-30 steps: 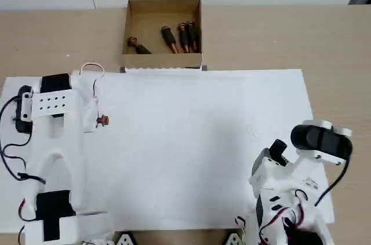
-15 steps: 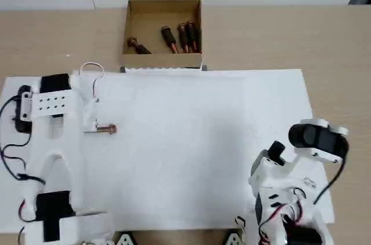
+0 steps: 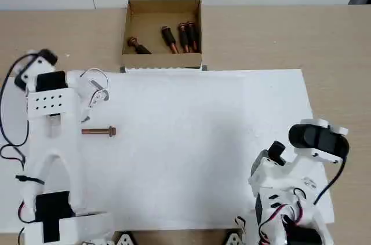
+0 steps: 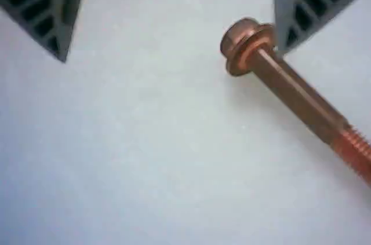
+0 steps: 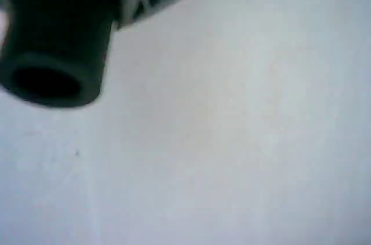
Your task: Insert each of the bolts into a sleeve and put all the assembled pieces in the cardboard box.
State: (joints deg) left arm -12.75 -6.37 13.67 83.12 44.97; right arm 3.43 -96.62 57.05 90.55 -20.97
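Note:
A copper bolt (image 3: 98, 131) lies flat on the white mat (image 3: 197, 141) at the left, head toward the middle. My left gripper (image 3: 91, 108) hangs open just above it. In the left wrist view the bolt (image 4: 290, 91) rests with its head beside one of the spread fingers (image 4: 301, 7). My right gripper (image 3: 270, 157) is low at the mat's right front, shut on a black sleeve (image 5: 55, 54) whose open end shows. The cardboard box (image 3: 164, 3) at the far centre holds several assembled pieces (image 3: 181, 37).
The mat covers most of the tan table (image 3: 290, 36). The box stands just past the mat's far edge. Both arm bases and loose cables (image 3: 11, 152) crowd the front corners.
My left gripper opened and let go of the bolt, which dropped flat onto the mat. The left arm then drew back toward the far left. The right arm barely shifted.

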